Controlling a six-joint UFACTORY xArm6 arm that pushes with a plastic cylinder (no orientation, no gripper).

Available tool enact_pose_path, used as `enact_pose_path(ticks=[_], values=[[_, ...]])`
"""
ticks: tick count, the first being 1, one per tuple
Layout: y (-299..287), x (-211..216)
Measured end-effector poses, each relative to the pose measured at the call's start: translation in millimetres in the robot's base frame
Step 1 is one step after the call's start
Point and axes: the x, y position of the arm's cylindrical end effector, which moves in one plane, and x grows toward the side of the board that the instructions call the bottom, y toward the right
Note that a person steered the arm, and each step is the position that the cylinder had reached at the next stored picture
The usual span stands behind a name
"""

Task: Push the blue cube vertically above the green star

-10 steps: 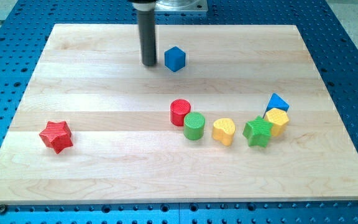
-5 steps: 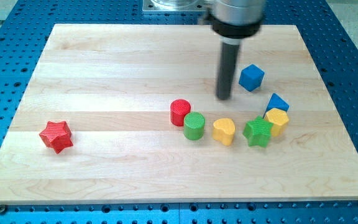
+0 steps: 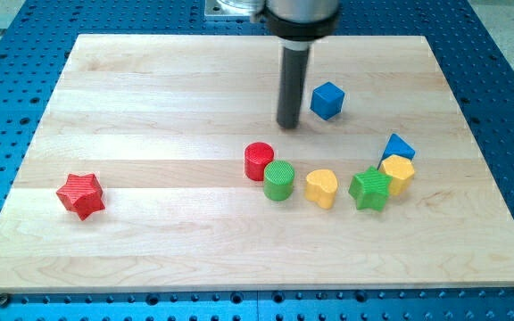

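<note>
The blue cube point(image 3: 327, 100) lies on the wooden board in the upper right part of the view. My tip point(image 3: 288, 125) stands just left of it and slightly lower, a small gap apart. The green star point(image 3: 370, 188) lies lower right, in a row of blocks. The cube is above the star and somewhat to its left.
A blue triangular block point(image 3: 398, 147) and a yellow block point(image 3: 399, 172) touch the star's upper right. A yellow heart point(image 3: 321, 188), a green cylinder point(image 3: 278, 181) and a red cylinder point(image 3: 259, 161) lie to its left. A red star point(image 3: 80, 195) lies far left.
The blue cube went from top centre far to the right, then came back a little left and up. My tip followed right, then shifted back left.
</note>
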Motion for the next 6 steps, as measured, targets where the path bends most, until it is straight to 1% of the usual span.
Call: enact_pose_path(ticks=[1,2,3,4,5,6], values=[[23,-12],[48,-12],[88,-12],[-6,-16],[-129,-11],[-238,15]])
